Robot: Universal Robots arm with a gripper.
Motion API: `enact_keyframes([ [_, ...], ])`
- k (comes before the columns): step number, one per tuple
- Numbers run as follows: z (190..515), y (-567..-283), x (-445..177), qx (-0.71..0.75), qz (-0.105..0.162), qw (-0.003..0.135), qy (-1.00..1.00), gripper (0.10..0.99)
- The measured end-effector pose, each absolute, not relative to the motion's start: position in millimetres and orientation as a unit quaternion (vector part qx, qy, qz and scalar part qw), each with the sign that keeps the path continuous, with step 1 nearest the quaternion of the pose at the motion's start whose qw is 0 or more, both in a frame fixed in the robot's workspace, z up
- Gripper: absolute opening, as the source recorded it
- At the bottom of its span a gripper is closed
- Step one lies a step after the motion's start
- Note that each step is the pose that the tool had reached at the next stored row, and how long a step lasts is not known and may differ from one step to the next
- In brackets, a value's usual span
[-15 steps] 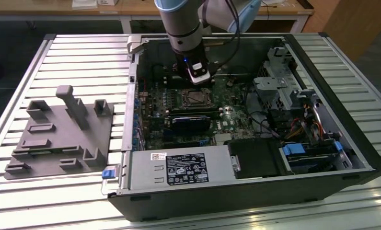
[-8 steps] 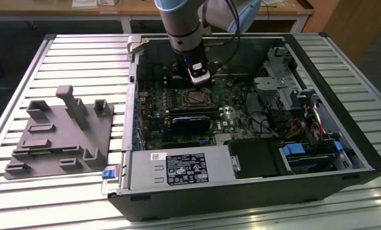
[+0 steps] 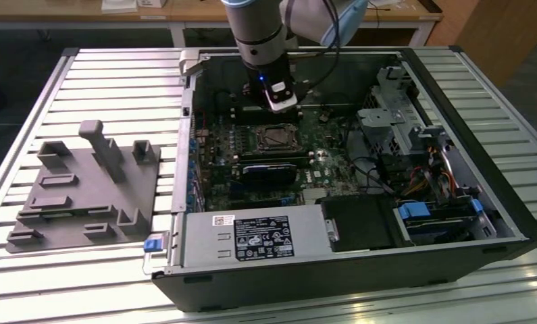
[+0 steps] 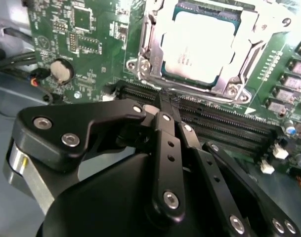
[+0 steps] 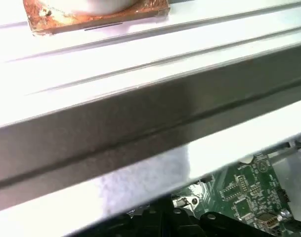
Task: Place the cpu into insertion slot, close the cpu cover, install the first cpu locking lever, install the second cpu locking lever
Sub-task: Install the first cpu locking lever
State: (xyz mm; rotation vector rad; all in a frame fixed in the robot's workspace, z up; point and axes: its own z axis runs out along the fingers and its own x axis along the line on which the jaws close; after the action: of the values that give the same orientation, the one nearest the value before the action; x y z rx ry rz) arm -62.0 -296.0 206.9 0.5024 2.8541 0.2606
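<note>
Beside the insertion slot [image 3: 275, 139], my gripper [image 4: 166, 102] hangs, jaws drawn together with nothing seen between them; the cpu [image 4: 199, 44] lies seated in the slot, the cpu cover [image 4: 251, 49] flat around it.

- You've got a grey tubular arm [image 3: 259, 34] with a pale blue joint cap and a black cable [image 3: 333, 47] alongside.
- Your gripper [image 4: 165, 104] has matte black linkage bars, silver screw heads [image 4: 171, 199] and a silver collar [image 4: 21, 165] with a yellow mark.
</note>
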Motion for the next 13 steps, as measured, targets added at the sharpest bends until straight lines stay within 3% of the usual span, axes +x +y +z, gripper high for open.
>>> enact_keyframes([
  [10,213.7,-296.0,-62.0,0.171,0.089,0.116,0.974,0.106],
  [13,213.5,-296.0,-61.0,0.172,0.083,0.106,0.976,0.106],
])
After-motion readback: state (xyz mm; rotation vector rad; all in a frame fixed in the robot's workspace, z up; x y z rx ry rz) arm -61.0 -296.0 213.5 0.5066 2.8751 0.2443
